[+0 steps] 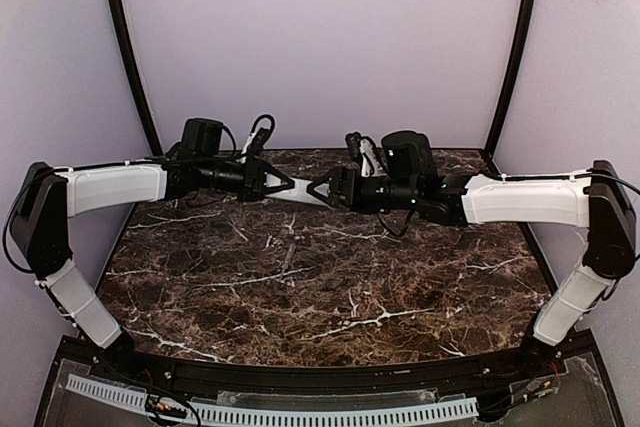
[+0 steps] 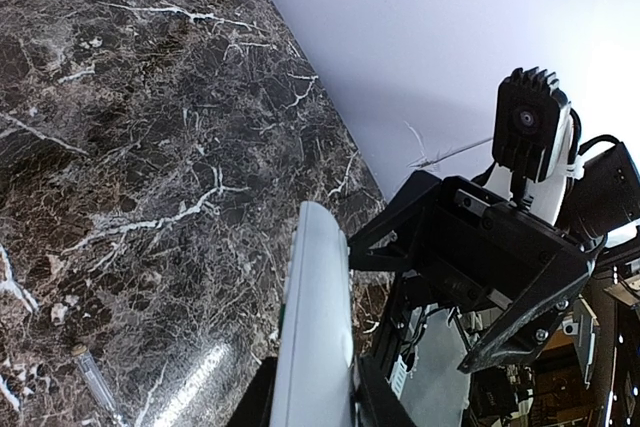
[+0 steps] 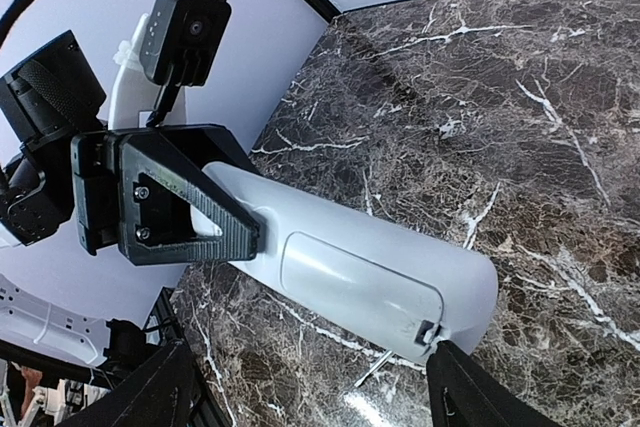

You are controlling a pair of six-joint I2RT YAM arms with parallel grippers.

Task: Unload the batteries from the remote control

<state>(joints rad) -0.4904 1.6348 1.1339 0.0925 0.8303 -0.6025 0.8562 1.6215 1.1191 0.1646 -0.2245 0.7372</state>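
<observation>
The remote control (image 1: 304, 194) is a slim white bar held in the air above the far middle of the table. My left gripper (image 1: 285, 185) is shut on one end of it, and its fingers (image 2: 380, 397) clamp the bar (image 2: 315, 327). In the right wrist view the remote's back (image 3: 350, 247) faces me with its battery cover (image 3: 355, 272) closed and the latch (image 3: 430, 332) at the free end. My right gripper (image 3: 310, 357) is open around that end, one fingertip (image 3: 455, 367) right at the latch. The batteries are hidden inside.
A dark brown marble tabletop (image 1: 320, 287) lies below. Pale purple walls (image 1: 320, 37) and black frame posts (image 1: 125, 47) close in the back and sides. The two arms meet head-on over the far middle.
</observation>
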